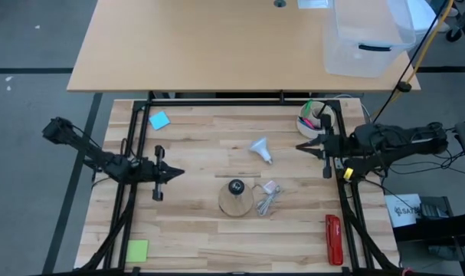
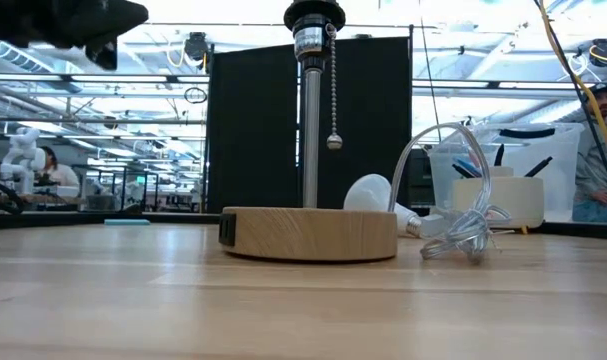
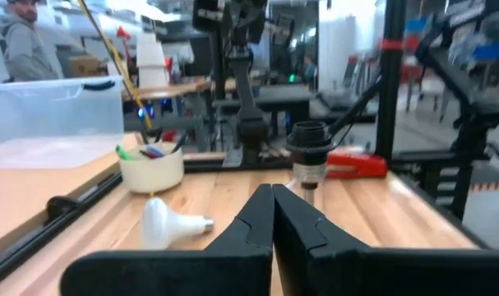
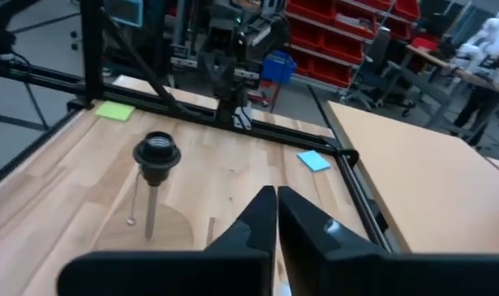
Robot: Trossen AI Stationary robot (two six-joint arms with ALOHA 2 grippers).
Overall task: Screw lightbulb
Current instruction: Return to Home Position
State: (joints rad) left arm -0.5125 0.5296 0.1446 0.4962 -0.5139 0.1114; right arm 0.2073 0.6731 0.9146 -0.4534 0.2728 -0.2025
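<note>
Low view puts the round pale-wood lamp base (image 2: 308, 232) nearest, its thin stem rising to a black socket (image 4: 157, 154) that stands empty. Just beside the base lies a looped clear plastic cord (image 2: 463, 225). Behind these, the small white lightbulb with its silvery screw base (image 1: 260, 148) lies on its side on the wooden tabletop (image 1: 201, 146). It is apart from the lamp, between it and the white cup of coloured pens (image 1: 312, 119) farther back.

The left gripper (image 1: 175, 173) hovers over the table's left side, fingers pressed together on nothing. The right gripper (image 1: 299, 147) hangs on the right near the cup, likewise closed and empty.

The bulb is probably light, hard and smooth, and easily cracked. Lying loose, its round globe would likely roll under a nudge. The safest hold looks to be a gentle pinch across the globe's widest part, leaving the threaded end free for the socket.
</note>
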